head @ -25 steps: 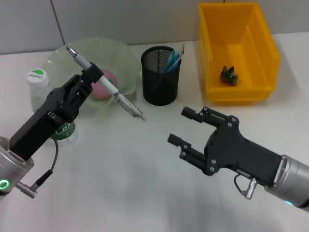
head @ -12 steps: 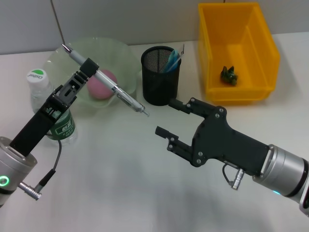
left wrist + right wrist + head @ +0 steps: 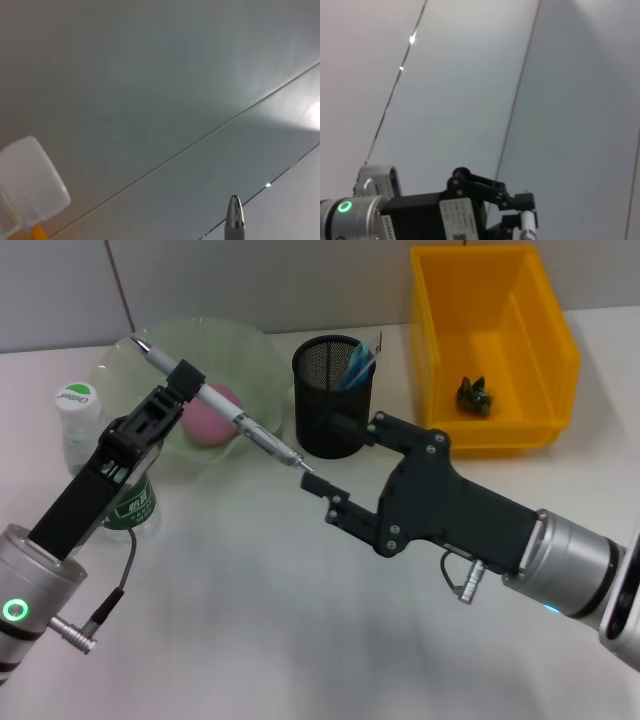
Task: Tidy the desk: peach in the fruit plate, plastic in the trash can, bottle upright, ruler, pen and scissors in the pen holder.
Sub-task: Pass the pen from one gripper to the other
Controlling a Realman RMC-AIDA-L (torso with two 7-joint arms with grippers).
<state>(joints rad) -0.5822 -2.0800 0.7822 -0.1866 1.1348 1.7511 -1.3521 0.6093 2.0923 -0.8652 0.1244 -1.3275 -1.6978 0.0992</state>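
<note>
1. Pen — clamped in the left gripper, slanted in the air before the fruit plate.
2. Right gripper — fingers spread, just short of the pen's clicker end beside the pen holder.

My two black grippers, left and right, one grey-white pen, one pink peach, one pale green plate, one black mesh holder, one yellow bin, one clear bottle

Materials and finishes as seen

A glossy plastic bin, black wire-mesh holder, translucent plate and matt white desk were seen.
</note>
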